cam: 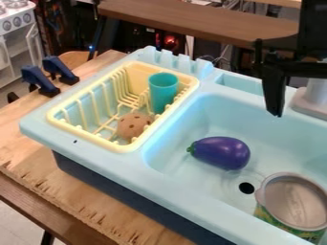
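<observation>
Purple eggplant (222, 153) lies unlifted in the pale-blue sink (182, 131) at four o'clock, near a closed can (295, 203); teal cup (163, 93) and spotted brown ball (134, 126) (roundish, at least) rest in the yellow dish rack (121, 148) at ten o'clock. Black gripper (275, 114) hangs at two o'clock; open, not clenched.

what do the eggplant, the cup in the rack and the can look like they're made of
The eggplant looks like glossy plastic, from its bright highlight. The cup , evenly teal and thin-rimmed, is probably plastic too. The can looks like dull metal from its grey rim, though plastic is possible.
</observation>
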Robot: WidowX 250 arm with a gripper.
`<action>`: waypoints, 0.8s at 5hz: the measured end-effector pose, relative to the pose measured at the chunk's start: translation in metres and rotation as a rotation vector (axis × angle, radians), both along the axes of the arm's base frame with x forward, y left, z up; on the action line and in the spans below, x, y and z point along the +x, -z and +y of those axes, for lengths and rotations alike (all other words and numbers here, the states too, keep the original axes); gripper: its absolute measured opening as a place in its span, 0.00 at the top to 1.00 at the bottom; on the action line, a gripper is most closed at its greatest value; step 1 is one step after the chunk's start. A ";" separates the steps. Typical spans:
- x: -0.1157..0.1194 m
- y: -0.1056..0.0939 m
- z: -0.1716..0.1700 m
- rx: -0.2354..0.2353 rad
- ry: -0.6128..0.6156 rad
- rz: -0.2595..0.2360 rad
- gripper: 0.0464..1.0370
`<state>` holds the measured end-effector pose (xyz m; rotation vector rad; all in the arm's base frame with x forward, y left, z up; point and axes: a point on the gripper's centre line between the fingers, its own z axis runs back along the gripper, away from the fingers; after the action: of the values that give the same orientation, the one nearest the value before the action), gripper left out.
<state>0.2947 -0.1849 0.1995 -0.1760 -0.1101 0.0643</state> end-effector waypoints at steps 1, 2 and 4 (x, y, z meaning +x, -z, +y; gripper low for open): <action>-0.001 0.014 0.002 0.025 -0.006 0.034 0.04; -0.002 0.018 0.020 0.106 -0.091 -0.031 0.04; -0.004 0.020 0.042 0.184 -0.257 -0.041 0.04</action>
<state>0.2903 -0.1430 0.1799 0.0217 -0.1783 0.3054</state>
